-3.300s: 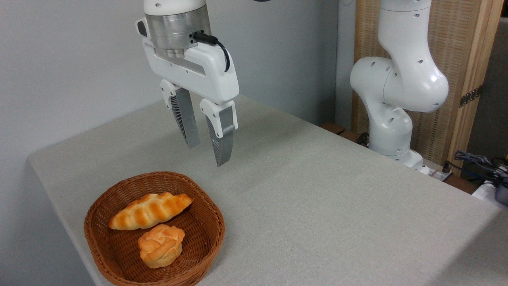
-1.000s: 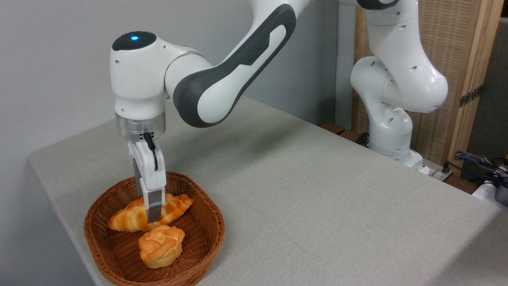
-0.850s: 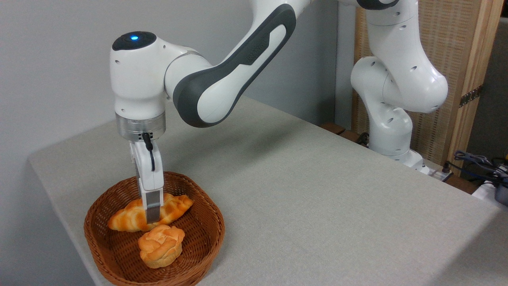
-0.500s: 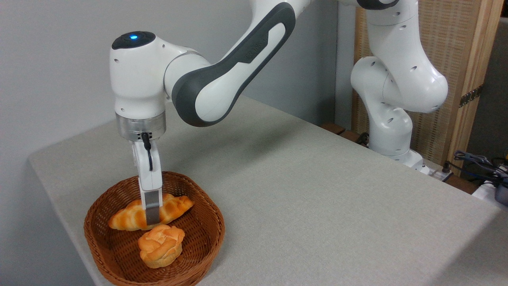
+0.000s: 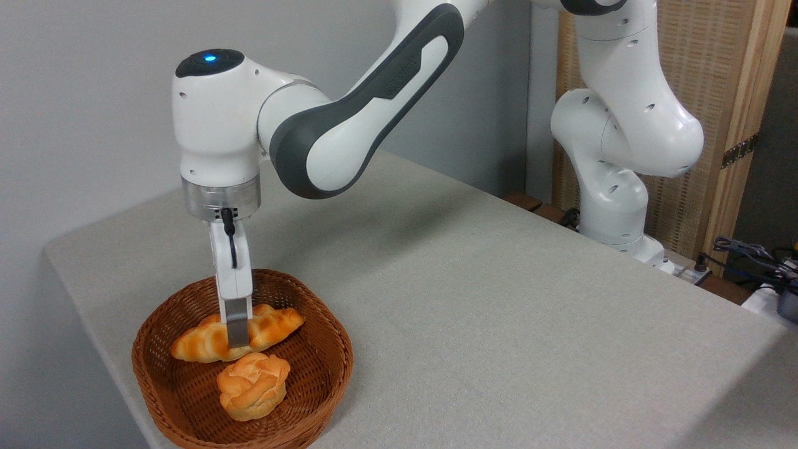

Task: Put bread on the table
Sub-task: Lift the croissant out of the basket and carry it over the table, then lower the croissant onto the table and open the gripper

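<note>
the wicker basket (image 5: 156, 374) sits at the left front corner of the table (image 5: 499, 312), and it holds two baked pieces: one long braided bread (image 5: 274, 324) lying across its back half, and one round knotted bun (image 5: 252, 385) just in front of it, nearer the camera. the two look to touch or nearly touch where the bun's top meets the loaf's front edge

the gripper (image 5: 237, 333) comes straight down into the basket over the middle of the bread. it is turned edge-on to the camera, so only one grey finger (image 5: 236, 327) shows, lying flat against the near side of the loaf at its middle; the other finger is hidden behind it and behind the loaf. the bread sits between the two, but whether the jaws are pressed onto it or merely straddle it cannot be told from this angle. the loaf's two pointed ends stick out to either side of the finger, and it rests low in the basket, not on the cloth

above the gripper stands the white wrist (image 5: 218, 125) with a blue light on its top, and the one arm (image 5: 386, 81) sweeps up and to the right to its base (image 5: 617, 206) at the far edge of the table. a wooden screen (image 5: 735, 125) stands behind the base, and some cables (image 5: 748, 255) lie at the far right
</note>
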You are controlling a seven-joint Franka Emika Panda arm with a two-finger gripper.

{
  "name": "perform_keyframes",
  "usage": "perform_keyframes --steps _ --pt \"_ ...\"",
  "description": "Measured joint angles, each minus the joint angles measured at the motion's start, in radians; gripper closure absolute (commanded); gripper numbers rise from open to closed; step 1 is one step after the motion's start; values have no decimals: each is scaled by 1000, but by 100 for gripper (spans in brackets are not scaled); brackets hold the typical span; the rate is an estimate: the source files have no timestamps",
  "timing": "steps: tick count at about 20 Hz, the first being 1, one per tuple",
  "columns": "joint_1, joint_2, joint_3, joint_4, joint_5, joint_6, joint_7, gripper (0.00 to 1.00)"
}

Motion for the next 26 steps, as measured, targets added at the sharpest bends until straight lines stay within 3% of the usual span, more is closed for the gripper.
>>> perform_keyframes --steps 9,15,18,20,22,26 --pt "3 -24 1 4 0 -20 2 91" --pt "15 -102 46 102 -4 -210 2 91" --pt "16 -145 61 124 -39 -265 1 89" --pt "16 -186 65 123 -49 -343 1 89" --pt "14 -244 65 103 -51 -425 1 82" --pt "10 -418 65 -79 -52 -465 1 81"
